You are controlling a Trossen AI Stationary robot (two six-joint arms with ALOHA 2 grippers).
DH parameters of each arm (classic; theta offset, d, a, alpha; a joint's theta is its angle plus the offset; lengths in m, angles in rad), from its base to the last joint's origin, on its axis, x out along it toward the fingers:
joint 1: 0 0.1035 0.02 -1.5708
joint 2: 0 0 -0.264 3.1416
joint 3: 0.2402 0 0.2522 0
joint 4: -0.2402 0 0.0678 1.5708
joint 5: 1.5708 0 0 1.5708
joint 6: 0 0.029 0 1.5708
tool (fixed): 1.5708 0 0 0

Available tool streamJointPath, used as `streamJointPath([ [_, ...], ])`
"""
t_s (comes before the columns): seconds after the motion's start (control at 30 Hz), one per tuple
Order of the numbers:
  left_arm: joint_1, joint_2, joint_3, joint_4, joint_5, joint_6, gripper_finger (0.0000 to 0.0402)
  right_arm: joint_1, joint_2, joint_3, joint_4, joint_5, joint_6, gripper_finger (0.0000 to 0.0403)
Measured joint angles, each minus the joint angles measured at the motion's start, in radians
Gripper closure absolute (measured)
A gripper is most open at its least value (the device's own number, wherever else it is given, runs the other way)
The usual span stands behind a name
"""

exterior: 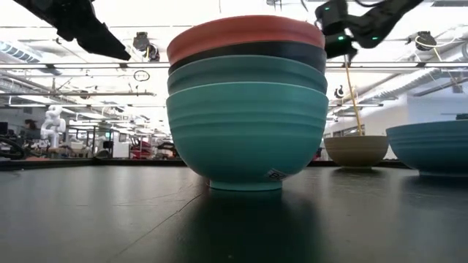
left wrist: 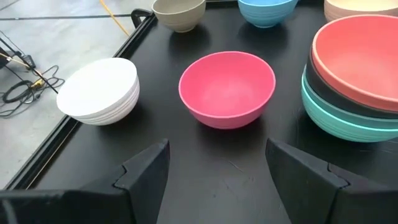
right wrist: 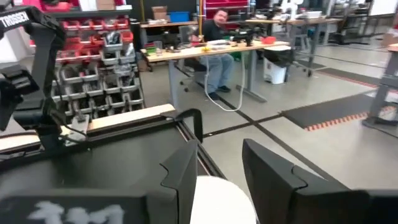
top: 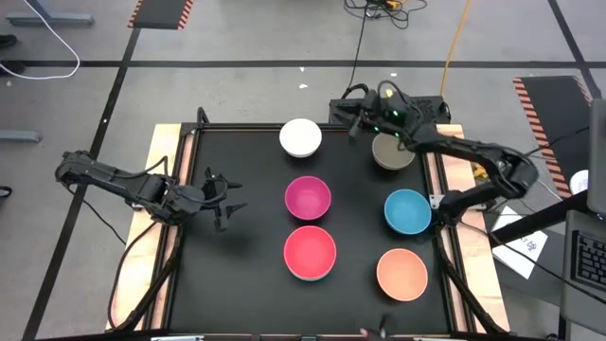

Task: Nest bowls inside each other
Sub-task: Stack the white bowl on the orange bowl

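Presently a four-bowl stack (top: 311, 254), red on top, stands near the counter's (top: 246, 284) front; the right end effector (top: 365, 121), open, hovers beside the white bowl (top: 300, 137), probably next for grasping. The left end effector (top: 223, 201) waits open.

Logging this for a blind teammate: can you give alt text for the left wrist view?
The open left gripper faces an upright magenta bowl on the black table. Beside it stands a nested stack with a red bowl on top; a white bowl sits upright on the other side.
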Motion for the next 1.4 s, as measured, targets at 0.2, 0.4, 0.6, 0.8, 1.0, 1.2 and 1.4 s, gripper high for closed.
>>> streamJointPath([
  [0.2, 0.0, -0.004, 0.0, 0.001, -0.002, 0.029, 0.0133, -0.059, 0.116, 0.12, 0.004, -0.074, -0.022, 0.0281],
  [0.4, 0.0, -0.003, 0.0, 0.004, -0.002, 0.045, 0.0133, -0.116, 0.19, 0.134, -0.036, -0.095, 0.013, 0.0281],
  [0.6, 0.0, -0.003, 0.0, 0.005, -0.002, 0.052, 0.0133, -0.104, 0.2, 0.134, -0.105, -0.041, 0.06, 0.0281],
  [0.8, 0.0, -0.003, 0.0, 0.004, -0.002, 0.059, 0.0133, -0.049, 0.199, 0.134, -0.08, 0.039, 0.068, 0.0281],
  [1.0, 0.0, -0.003, 0.0, -0.002, -0.002, 0.071, 0.0133, -0.032, 0.199, 0.134, -0.045, -0.023, -0.038, 0.0281],
  [1.2, 0.0, -0.003, 0.0, -0.01, 0.005, 0.064, 0.0133, -0.043, 0.199, 0.178, -0.156, -0.102, -0.157, 0.0284],
  [1.4, 0.0, -0.003, 0.0, -0.007, 0.001, 0.086, 0.0133, -0.071, 0.199, 0.228, -0.379, -0.113, -0.271, 0.0285],
])
